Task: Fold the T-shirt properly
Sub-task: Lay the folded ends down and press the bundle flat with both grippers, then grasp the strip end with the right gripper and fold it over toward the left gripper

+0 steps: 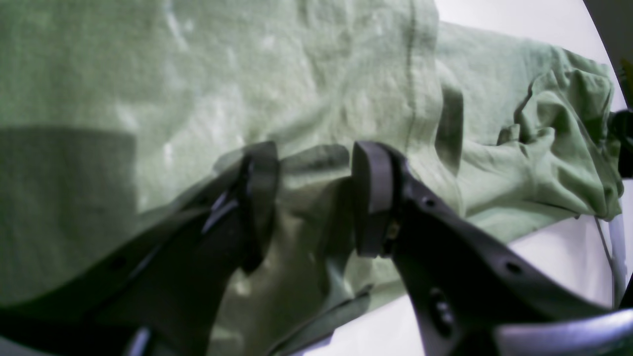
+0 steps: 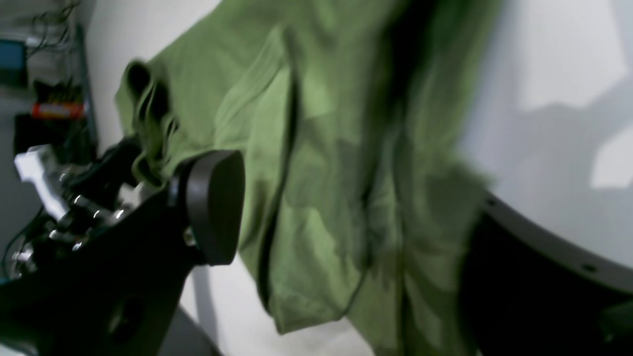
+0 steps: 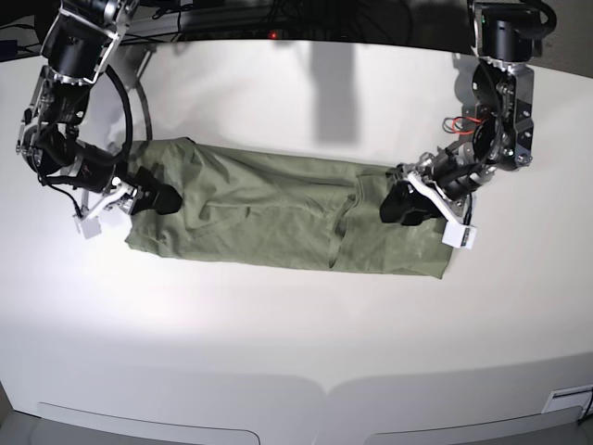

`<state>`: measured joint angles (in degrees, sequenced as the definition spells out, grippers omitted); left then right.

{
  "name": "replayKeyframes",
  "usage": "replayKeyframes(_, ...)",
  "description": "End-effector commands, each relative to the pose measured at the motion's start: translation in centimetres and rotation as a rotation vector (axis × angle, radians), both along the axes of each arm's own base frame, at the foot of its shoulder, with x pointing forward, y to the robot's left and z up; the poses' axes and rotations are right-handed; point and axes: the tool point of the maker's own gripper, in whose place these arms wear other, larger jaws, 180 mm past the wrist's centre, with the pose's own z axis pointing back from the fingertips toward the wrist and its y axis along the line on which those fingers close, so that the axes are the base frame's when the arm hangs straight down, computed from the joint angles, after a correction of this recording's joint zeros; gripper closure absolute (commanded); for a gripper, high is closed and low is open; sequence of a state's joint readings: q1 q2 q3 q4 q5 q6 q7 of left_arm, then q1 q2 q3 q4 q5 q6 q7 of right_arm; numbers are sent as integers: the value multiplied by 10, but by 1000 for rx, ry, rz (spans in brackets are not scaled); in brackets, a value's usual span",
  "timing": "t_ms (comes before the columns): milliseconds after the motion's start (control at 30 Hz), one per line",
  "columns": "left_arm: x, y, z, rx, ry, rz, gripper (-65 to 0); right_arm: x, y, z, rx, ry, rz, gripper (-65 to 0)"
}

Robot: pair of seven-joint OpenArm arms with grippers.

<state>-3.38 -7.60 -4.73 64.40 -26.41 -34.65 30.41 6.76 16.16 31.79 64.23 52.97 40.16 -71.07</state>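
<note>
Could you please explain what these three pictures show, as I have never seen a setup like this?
This is a two-armed robot folding laundry. The overhead picture shows a sage-green cotton T-shirt, already folded into a long band, lying on a white table. The other two pictures come from cameras on each wrist, looking past the black fingers. The left end effector, on the overhead picture's right, hovers with parted fingers over one end of the cloth. The right end effector is at the other end, wide open. Neither clearly grips anything.

blurred green t-shirt (image 2: 321, 163) hangs between the wide-spread fingers (image 2: 215, 205) of the right claw (image 2: 356, 232).
</note>
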Motion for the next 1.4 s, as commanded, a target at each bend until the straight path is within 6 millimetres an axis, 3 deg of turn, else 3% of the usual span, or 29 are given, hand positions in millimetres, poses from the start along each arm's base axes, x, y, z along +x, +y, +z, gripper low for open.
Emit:
replayKeyframes(0,-42,9,-44,159,207,-76,-258,3,-5,6,-16,-6,10,-467)
replayKeyframes(100,-42,9,-44,158,207,-77,-258,3,-5,6,-17,-6,10,-459)
replayKeyframes(167,-42,9,-44,159,207,-77,-258,4,-6,6,-17,-7,9,-404)
replayKeyframes(333,-42,9,-44,160,210,-78,-258,11,-7,10,-14,-38,-14,-196)
replayKeyframes(433,-42,9,-44,159,209,-78,-258,19,-4,20,21,-75,-22,-12)
replayKeyframes(600,-41,9,-43,158,207,-77,-258,42,10,44,81,-149,0,0)
replayKeyframes(733,-37,7,-39,136,195,-68,-258,60,52,64,153,-185,118,0)
replayKeyframes(967,-20,5,-29,135,171,-74,-258,86,148,95,215,-252,347,0)
replayKeyframes(1133,-10,1,-19,124,199,-104,-258,92,211,120,273,-304,469,0)
replayKeyframes(1367,9,-2,6,125,155,-129,-258,93,274,153,363,-363,550,0)
